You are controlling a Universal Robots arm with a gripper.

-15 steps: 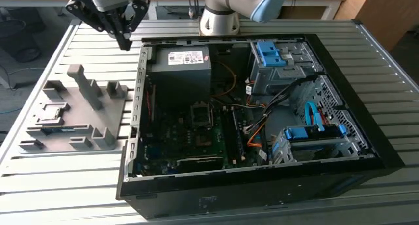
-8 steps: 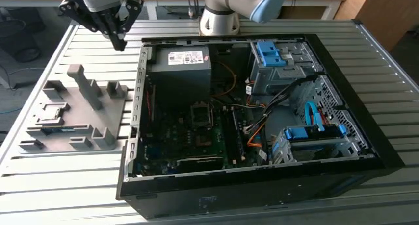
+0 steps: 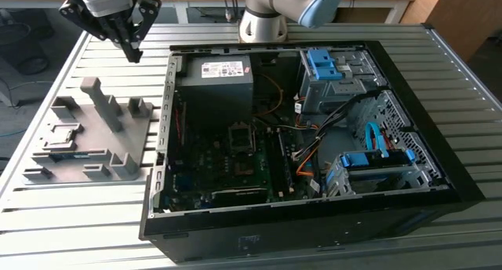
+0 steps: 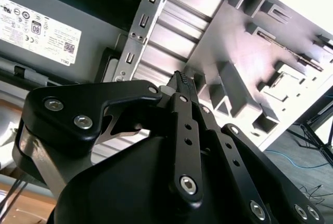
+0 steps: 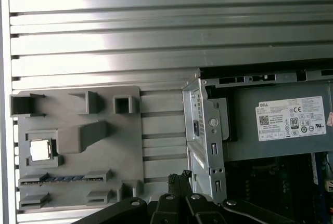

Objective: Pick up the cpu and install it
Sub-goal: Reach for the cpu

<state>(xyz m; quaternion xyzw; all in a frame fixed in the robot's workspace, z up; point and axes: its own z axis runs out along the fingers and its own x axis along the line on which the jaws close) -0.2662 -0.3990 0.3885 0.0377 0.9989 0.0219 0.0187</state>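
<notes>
Our gripper [image 3: 134, 53], jaws together and empty, hangs 1 o'clock of the exterior view's tray [image 3: 90, 155]; we reckon its cpu [image 5: 40, 149] light, fragile, best pinched by 2 edges.

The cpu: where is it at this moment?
In the first wrist view the cpu lies in a square pocket of the grey holder tray, close to the memory stick; the tray sits on the table beside the open computer case.

Your gripper [image 3: 134, 53] hangs tilted, tips pointing down, with its fingers [image 4: 183, 104] pressed together and nothing gripped between them. Your arm [image 3: 271, 11] stands well apart, toward the exterior view's right.
</notes>
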